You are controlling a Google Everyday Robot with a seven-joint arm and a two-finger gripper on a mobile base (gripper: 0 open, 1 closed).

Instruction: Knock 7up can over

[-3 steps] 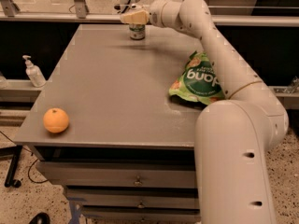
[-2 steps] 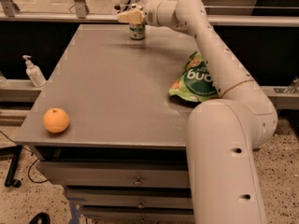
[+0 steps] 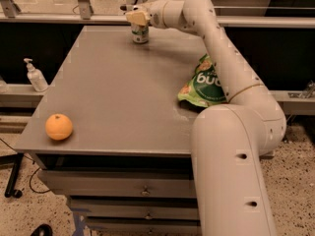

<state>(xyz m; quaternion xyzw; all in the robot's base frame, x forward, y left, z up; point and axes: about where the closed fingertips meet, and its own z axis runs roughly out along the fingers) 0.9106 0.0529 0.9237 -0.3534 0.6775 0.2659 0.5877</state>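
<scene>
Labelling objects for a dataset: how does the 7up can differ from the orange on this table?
The 7up can stands upright at the table's far edge, right under the end effector; the orange sits alone at the near-left corner. The can is a slim silver-green cylinder; the orange is a round ball. Both rest on the grey table.

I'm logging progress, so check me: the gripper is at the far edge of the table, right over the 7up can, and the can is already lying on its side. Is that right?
Not quite. The camera view shows the 7up can standing upright, not lying on its side. The rest holds: the gripper is at the far edge of the table, right at the can's top.
</scene>
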